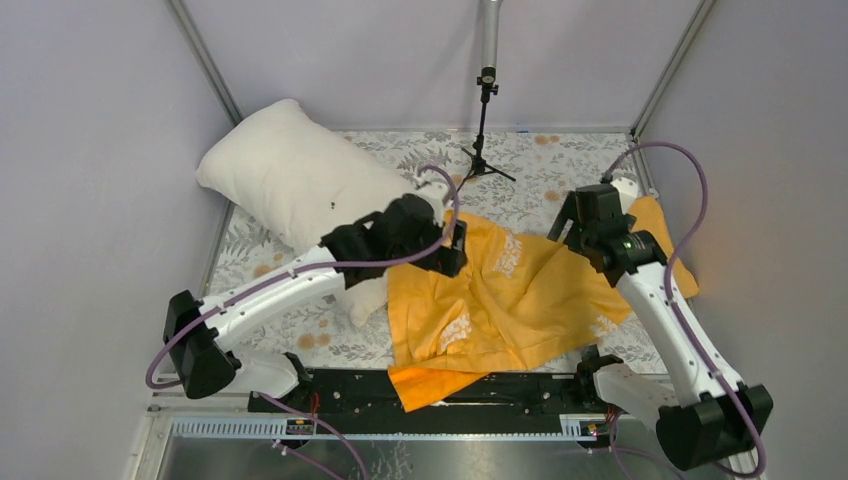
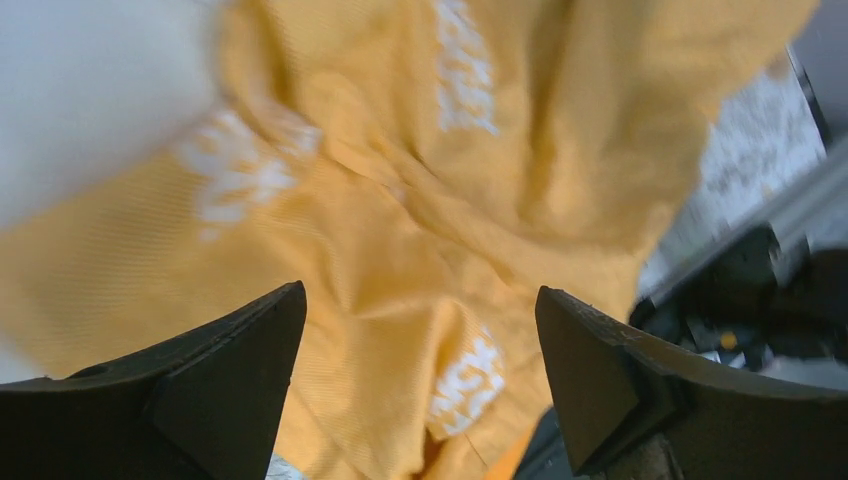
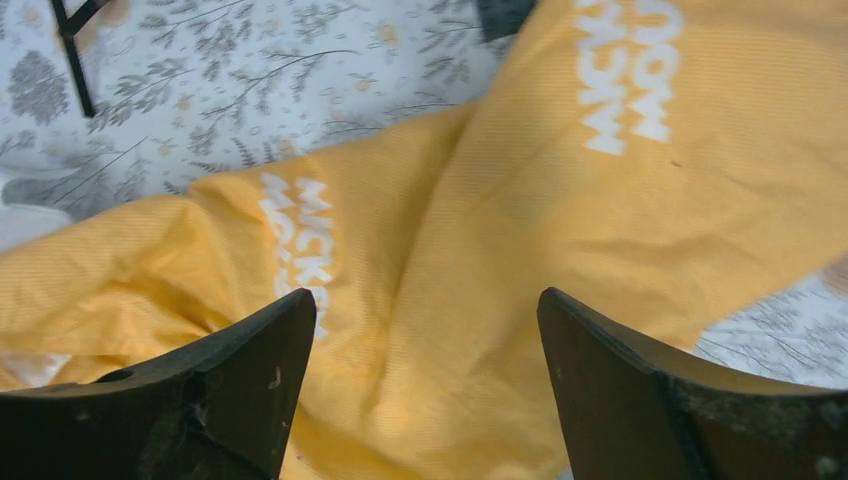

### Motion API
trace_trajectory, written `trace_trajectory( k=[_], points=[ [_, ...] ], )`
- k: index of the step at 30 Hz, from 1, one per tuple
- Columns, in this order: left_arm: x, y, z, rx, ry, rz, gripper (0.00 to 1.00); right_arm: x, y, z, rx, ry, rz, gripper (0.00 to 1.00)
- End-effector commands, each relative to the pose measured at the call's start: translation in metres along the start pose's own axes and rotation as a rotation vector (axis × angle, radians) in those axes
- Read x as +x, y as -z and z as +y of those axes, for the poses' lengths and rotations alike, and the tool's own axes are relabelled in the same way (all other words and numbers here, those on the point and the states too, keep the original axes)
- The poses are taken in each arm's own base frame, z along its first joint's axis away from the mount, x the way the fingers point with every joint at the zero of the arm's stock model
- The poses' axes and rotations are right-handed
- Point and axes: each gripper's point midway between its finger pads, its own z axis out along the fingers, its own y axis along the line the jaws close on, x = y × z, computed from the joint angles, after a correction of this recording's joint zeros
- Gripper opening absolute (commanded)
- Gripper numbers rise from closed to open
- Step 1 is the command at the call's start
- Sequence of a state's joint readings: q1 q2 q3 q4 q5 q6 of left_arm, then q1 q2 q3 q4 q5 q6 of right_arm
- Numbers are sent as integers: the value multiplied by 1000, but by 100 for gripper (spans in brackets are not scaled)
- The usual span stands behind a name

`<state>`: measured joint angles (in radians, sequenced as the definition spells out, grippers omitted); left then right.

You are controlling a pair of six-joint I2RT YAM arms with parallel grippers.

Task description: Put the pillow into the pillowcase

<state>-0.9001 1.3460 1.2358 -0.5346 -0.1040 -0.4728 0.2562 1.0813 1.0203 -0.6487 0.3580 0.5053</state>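
Left gripper (image 2: pixel 420 300) and right gripper (image 3: pixel 425 300), both spread wide and empty, hang over the crumpled pillowcase (image 1: pixel 510 290) mid-tabletop (image 1: pixel 560 160); the pillow (image 1: pixel 290 175) lies far left, against its edge.

Lab enclosure (plain panel walls (image 1: pixel 80 150))

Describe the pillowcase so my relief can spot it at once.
On the flower-patterned table, look at the middle, toward the near edge. The pillowcase is the flat, crumpled orange-yellow cloth with white lettering, unlike the plump white pillow at far left.
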Motion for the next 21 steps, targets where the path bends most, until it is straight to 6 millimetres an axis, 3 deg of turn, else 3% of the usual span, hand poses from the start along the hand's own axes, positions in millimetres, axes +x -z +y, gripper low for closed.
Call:
trace_trajectory(
  k=[1,4,9,12,16,21],
  points=[
    [31,-14,-46,121,-38,49,90,-15,30,-42,134,-78,-148,90],
    [39,-28,-44,100,13,46,88,-10,24,-35,117,-72,-105,90],
    [20,-28,-28,-5,71,-47,87,12,-17,15,-40,-34,44,87],
    [-7,-11,1,-122,96,-139,90,10,-31,45,-115,14,64,87],
    [-40,7,44,-188,153,-195,94,-4,-35,95,-280,78,12,88],
    [-84,21,106,-316,203,-240,99,-10,-20,169,-547,205,-52,92]
  ],
)
